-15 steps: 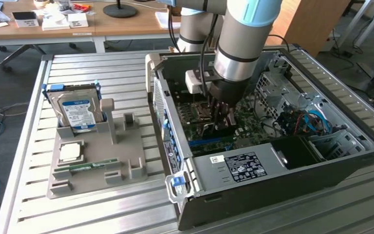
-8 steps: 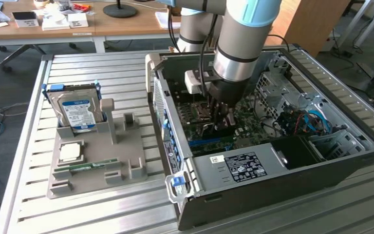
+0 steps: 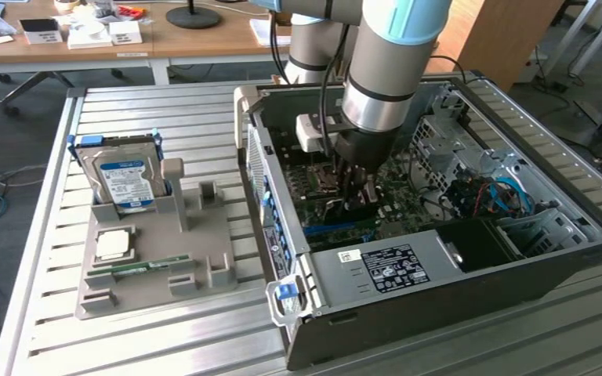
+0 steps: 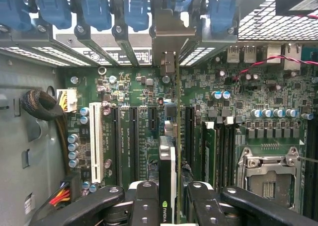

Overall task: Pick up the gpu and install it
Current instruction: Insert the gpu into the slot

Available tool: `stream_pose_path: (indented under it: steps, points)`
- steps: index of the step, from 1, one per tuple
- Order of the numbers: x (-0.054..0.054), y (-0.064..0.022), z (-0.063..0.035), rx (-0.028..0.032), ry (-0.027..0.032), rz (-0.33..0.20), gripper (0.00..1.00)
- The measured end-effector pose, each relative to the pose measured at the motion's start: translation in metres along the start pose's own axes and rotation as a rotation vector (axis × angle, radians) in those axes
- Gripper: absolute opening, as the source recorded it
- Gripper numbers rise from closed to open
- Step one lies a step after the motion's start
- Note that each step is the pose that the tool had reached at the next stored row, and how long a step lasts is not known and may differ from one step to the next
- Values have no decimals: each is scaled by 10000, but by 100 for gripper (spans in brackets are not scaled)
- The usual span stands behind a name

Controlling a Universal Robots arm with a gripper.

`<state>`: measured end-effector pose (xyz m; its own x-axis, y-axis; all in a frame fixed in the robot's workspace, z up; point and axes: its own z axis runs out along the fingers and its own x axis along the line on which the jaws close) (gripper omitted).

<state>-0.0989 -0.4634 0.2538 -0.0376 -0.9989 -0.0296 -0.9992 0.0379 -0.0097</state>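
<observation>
Gripper [image 4: 169,198] clamped on gpu [image 4: 170,151], held edge-on over mobo [image 4: 129,87] slots inside case [image 3: 552,258]; seems unseated.

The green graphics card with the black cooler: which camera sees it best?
The wrist view: the green graphics card with the black cooler stands edge-on between the gripper fingers, above the motherboard slots. In the exterior view, the arm hides most of it.

The exterior view is evenly bright, with soft daylight and pale glare on the slatted metal table [image 3: 175,117]. Inside the computer case [image 3: 552,258] it is darker, with shadow. The wrist view is well lit on the motherboard [image 4: 149,87], and the near black fingers [image 4: 144,206] look a little soft.
</observation>
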Motion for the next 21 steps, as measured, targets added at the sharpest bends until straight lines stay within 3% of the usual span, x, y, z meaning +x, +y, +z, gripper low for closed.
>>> stream_pose_path:
  steps: [21]
  points:
    - [-1,0,39,1,-24,0,27]
